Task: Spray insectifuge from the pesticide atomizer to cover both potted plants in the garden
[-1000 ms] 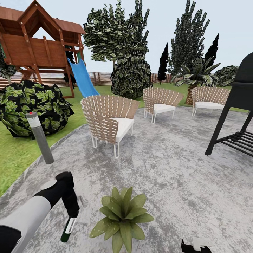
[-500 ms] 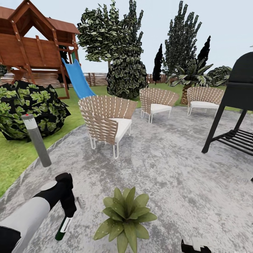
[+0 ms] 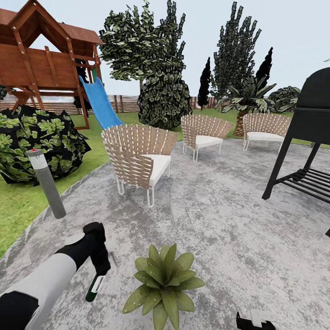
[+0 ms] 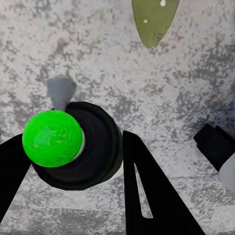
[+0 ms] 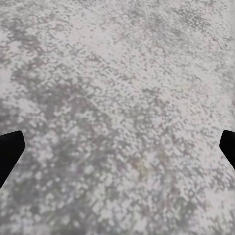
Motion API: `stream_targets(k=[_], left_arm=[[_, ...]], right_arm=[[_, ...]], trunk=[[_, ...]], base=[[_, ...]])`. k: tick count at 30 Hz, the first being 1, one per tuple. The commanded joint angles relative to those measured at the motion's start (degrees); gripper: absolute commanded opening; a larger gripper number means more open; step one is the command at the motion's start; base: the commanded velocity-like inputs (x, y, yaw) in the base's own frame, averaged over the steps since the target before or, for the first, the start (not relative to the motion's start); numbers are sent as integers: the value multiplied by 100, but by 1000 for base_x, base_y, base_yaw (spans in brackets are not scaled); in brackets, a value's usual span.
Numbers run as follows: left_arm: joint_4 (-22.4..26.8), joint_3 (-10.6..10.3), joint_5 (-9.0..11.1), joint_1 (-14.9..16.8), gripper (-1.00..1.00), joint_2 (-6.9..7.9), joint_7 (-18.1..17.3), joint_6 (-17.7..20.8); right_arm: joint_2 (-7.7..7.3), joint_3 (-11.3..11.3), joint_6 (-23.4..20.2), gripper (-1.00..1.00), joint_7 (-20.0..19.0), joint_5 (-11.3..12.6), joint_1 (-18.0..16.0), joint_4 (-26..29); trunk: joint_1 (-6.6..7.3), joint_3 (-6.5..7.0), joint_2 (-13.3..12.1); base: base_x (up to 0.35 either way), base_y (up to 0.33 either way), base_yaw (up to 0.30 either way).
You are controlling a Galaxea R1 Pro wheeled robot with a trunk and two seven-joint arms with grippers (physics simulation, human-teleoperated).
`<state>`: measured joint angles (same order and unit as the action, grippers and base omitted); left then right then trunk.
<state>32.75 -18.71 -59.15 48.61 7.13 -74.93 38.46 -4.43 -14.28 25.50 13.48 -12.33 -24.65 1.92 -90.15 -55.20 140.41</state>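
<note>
Head view: woven chairs [image 3: 140,158], bollard lamp [image 3: 46,182] and grill [image 3: 305,137] ring patio [image 3: 220,224]

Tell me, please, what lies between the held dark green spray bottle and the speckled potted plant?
Only bare mottled grey paving separates spray bottle and potted plant, in the head view.

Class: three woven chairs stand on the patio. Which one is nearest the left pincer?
The woven chair closest to the camera, in front of the blue slide; the left pincer holds the atomizer below it.
</note>
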Motion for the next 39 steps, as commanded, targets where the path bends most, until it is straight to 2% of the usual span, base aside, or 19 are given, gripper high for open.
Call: stream_targets(k=[1, 8, 19, 23, 30, 31, 33, 36, 39], left_arm=[[4, -18, -13, -15, -100, 14, 40, 56], [-177, 16, 35, -114, -100, 111, 454, 9], [-146, 80, 84, -89, -100, 43, 417, 63], [-192, 58, 109, -113, -100, 73, 400, 57], [-498, 71, 123, -224, -100, 82, 400, 56], [-526, 278, 120, -228, -100, 104, 395, 54], [-530, 499, 112, -229, -100, 108, 402, 50], [-532, 639, 101, -229, -100, 90, 408, 48], [-538, 663, 105, -229, -100, 80, 402, 47]], right_arm=[[1, -39, 16, 100, 23, -61, -4, -7], [3, -39, 17, 100, 23, -62, -4, -12], [3, -38, 17, 100, 23, -60, -4, -7], [3, -34, 17, 100, 25, -59, -4, -7], [3, -37, 17, 100, 32, -59, -4, -7], [3, -34, 17, 100, 32, -59, -4, -7], [3, -34, 17, 100, 32, -59, -4, -7], [3, -37, 17, 100, 32, -59, -4, -7], [3, -37, 17, 100, 32, -59, -4, -7]], trunk=[[1, -6, 2], [1, -6, 2], [1, -6, 2], [1, -6, 2], [1, -6, 2], [1, -6, 2], [1, -6, 2], [1, -6, 2], [1, -6, 2]], base=[[0, 0, 0], [0, 0, 0], [0, -12, 0], [-20, -229, 36], [-24, -266, 240], [74, -269, 276], [18, -271, 276], [-106, -257, 276], [-108, -254, 276]])
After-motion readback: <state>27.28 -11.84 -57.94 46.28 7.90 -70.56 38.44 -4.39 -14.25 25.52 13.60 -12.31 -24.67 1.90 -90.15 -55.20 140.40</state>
